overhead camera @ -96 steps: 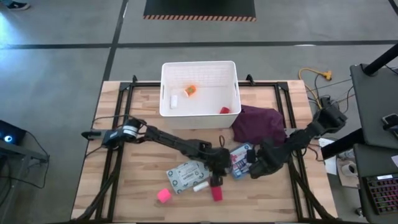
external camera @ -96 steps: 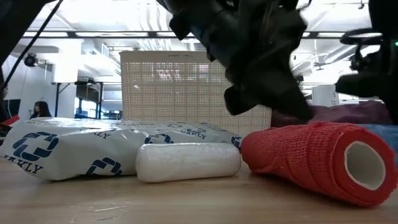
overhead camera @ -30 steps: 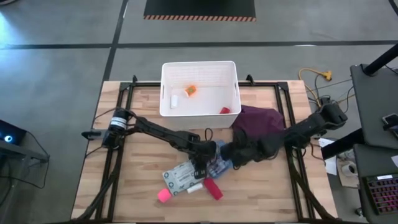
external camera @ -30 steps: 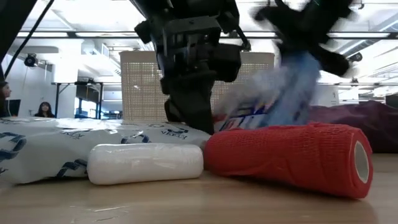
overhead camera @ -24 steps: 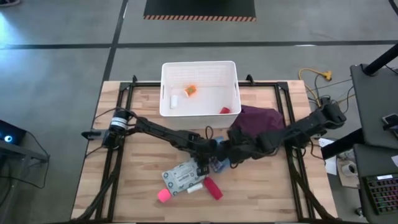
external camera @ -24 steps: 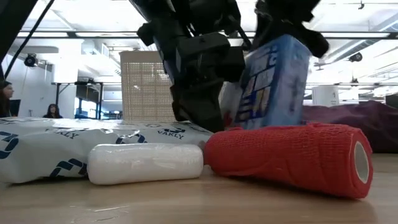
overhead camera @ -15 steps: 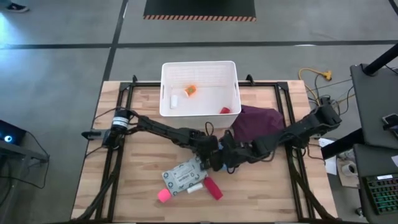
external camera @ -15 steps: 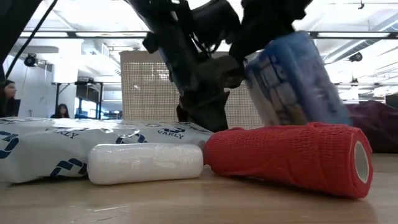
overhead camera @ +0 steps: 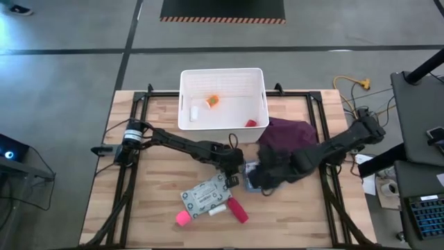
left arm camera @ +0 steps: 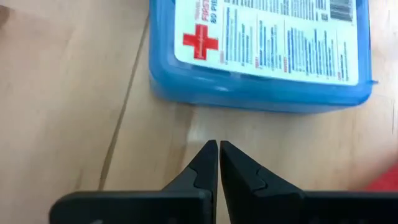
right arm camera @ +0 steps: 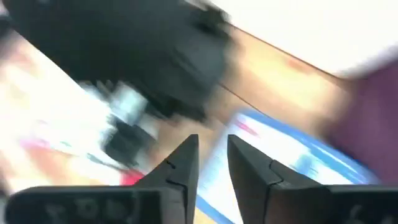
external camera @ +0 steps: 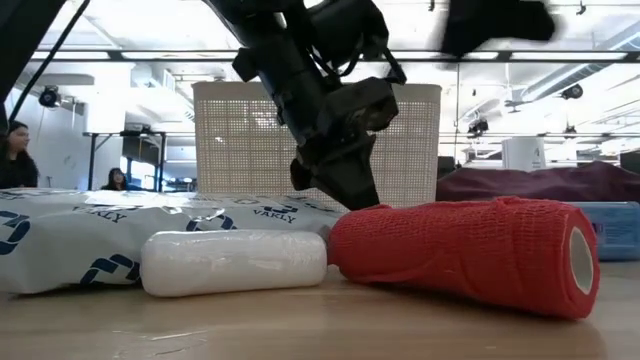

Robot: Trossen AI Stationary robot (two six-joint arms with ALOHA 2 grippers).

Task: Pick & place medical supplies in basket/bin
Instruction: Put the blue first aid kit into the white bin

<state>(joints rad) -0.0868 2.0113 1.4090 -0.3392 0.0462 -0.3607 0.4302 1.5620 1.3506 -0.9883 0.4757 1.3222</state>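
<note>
The blue first-aid box (left arm camera: 261, 53) lies flat on the wooden table (overhead camera: 152, 187), just in front of the left pincer (left arm camera: 218, 155). This pincer has its two fingers pressed together and holds nothing; its tips stand a little apart from the near edge of the box. The right pincer (right arm camera: 211, 149) is slightly spread, with a narrow gap between its fingers, and nothing is between them; the box lies just beyond its tips.

I judge that the box is a stiff plastic case, light, with a smooth and probably slippery lid. It is flat and wide, so a pincer should take it across the narrow side, or by one edge when it is tipped up, not across the broad face.

The left wrist view shows the red cross and the printed label, and that the box touches neither finger. The high view does not show this, because the arms cover most of the box; but only the high view shows some small items already inside the white bin, well behind both pincers. The low view shows the red roll (external camera: 460, 255) and the white roll (external camera: 233, 262) lying in front of the left pincer.
</note>
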